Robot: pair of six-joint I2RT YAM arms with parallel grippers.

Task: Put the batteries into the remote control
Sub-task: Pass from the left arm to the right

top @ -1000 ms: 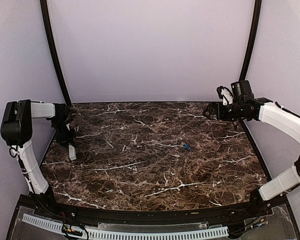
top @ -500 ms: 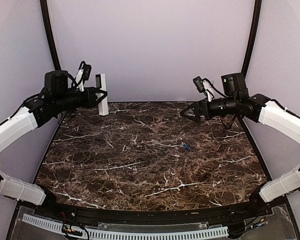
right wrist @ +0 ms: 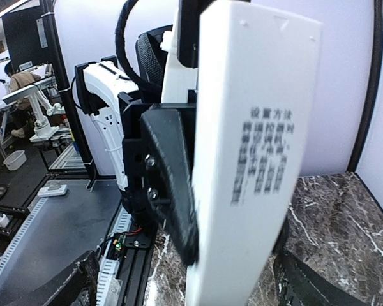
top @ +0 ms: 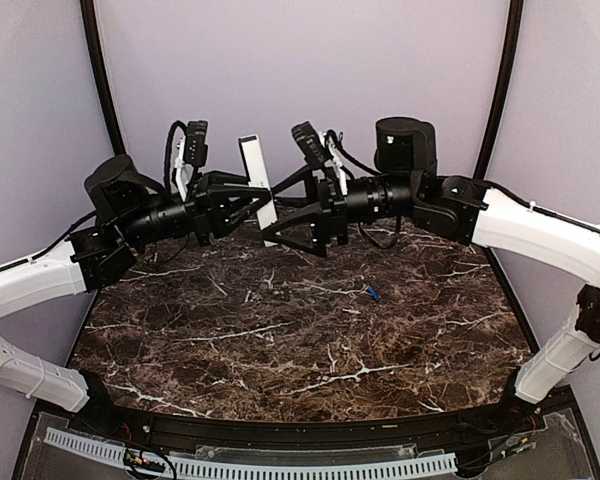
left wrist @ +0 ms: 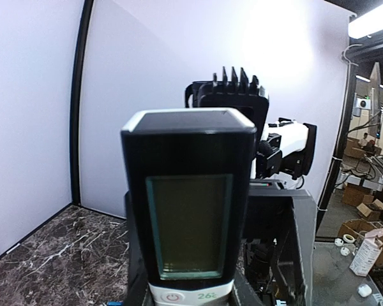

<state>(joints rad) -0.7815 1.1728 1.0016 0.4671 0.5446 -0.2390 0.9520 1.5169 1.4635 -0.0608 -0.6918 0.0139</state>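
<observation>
Left gripper (top: pixel 248 203): clamped on remote control (top: pixel 252 160), upright, raised over far table (top: pixel 280 350). Right gripper (top: pixel 278 215): jaws wide apart, just right of it.

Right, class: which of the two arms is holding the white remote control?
The left arm: its jaws clamp the remote control, upright above the table. The right arm's jaws stand wide open, gripping nothing.

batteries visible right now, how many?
1. A blue battery lies on the marble table, right of centre, apart from both arms. Others may be hidden or too small to see.
</observation>
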